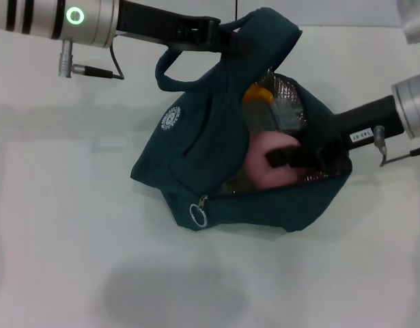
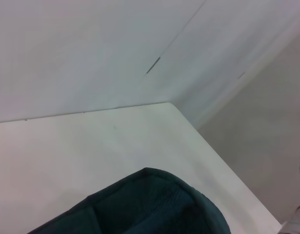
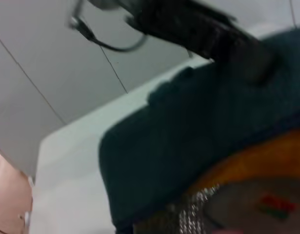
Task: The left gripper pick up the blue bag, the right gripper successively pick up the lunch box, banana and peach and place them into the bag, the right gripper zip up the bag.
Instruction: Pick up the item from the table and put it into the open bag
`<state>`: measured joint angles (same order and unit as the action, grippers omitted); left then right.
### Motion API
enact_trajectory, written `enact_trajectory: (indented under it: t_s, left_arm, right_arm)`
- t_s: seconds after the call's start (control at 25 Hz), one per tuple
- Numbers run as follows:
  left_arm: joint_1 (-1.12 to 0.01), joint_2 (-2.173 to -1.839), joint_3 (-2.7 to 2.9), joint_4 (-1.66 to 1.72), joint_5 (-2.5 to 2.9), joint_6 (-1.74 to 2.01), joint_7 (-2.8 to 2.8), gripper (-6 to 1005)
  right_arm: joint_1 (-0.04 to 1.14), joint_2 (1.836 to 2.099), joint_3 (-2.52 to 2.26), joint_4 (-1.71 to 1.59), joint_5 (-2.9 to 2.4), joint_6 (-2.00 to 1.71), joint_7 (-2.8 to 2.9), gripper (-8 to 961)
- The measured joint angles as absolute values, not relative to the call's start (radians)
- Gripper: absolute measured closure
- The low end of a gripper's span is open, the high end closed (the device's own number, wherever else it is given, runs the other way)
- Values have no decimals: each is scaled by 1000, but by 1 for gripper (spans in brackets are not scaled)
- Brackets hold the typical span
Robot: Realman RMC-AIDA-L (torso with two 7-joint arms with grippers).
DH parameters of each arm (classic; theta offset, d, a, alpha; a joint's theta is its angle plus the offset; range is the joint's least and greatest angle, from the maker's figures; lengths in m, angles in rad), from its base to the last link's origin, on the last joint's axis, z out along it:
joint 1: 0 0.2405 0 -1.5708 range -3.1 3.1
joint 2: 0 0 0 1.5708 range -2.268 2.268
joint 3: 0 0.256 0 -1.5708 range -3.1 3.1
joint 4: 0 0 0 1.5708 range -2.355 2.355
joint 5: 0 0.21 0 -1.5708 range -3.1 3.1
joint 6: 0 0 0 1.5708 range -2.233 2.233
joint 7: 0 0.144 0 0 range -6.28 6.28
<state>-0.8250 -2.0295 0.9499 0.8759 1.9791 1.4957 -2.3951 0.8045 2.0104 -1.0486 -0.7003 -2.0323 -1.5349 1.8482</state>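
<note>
The blue bag [image 1: 196,157] lies open on the white table, silver lining showing. My left gripper [image 1: 222,35] is shut on the bag's upper edge by a loop handle and holds it up. Inside the bag are the banana [image 1: 257,94], the partly hidden lunch box [image 1: 289,113] beside it, and the pink peach [image 1: 261,164]. My right gripper [image 1: 291,157] reaches into the opening from the right, shut on the peach. The left wrist view shows the table, the wall and the bag's fabric [image 2: 150,204]. The right wrist view shows the bag's rim [image 3: 189,136] and the banana [image 3: 257,161].
The zipper's metal ring pull [image 1: 197,215] hangs at the bag's front corner, below the round white logo [image 1: 171,119]. The white table [image 1: 73,239] spreads around the bag. The table's far edge [image 2: 115,107] meets a wall.
</note>
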Motion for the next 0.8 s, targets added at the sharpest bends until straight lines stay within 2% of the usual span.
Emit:
enact_trajectory:
  t_s: [0.44, 0.8]
  left_arm:
    - [-825, -2029, 952, 876, 1979, 1486, -2393, 951]
    - [-823, -2028, 954, 876, 1979, 1486, -2393, 951]
  right_arm:
    - [798, 2013, -1038, -706, -1987, -1523, 1845, 904]
    - [782, 2012, -1039, -711, -1962, -1500, 1834, 544]
